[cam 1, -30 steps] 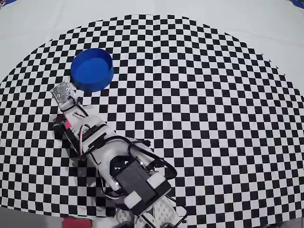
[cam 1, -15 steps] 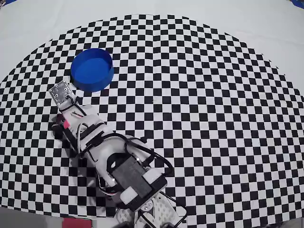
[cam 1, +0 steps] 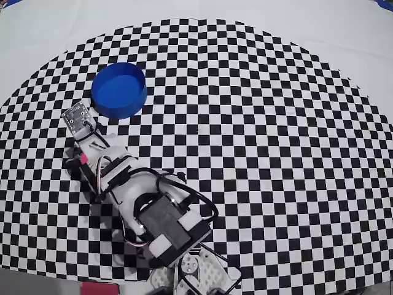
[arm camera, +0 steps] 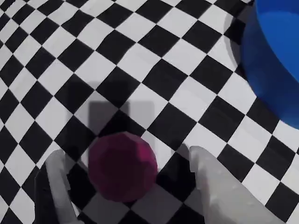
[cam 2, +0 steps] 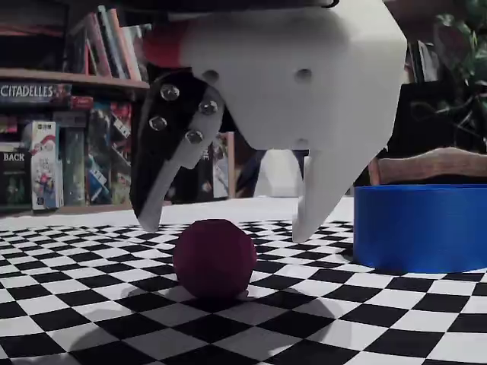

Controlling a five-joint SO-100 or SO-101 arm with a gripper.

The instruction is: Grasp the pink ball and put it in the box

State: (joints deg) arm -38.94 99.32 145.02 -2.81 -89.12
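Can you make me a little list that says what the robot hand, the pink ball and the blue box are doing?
gripper: open, fingers above and either side of the ball, not touching it
pink ball: resting on the checkered mat
box: blue round tub, right of the ball in the fixed view
ball in box: not yet

Arm: reaches from base at bottom edge of overhead view toward upper left, wrist bent down.
Claw (cam 2: 228, 226): spread wide, pointing downward, tips hanging just above the worktop.
Fingers: dark one with screws (cam 2: 163, 163) on left in fixed view, white one (cam 2: 323, 194) on right; pale and blurred at bottom edge of wrist view.
Contact: apparently none, though the low angle leaves this unsure.
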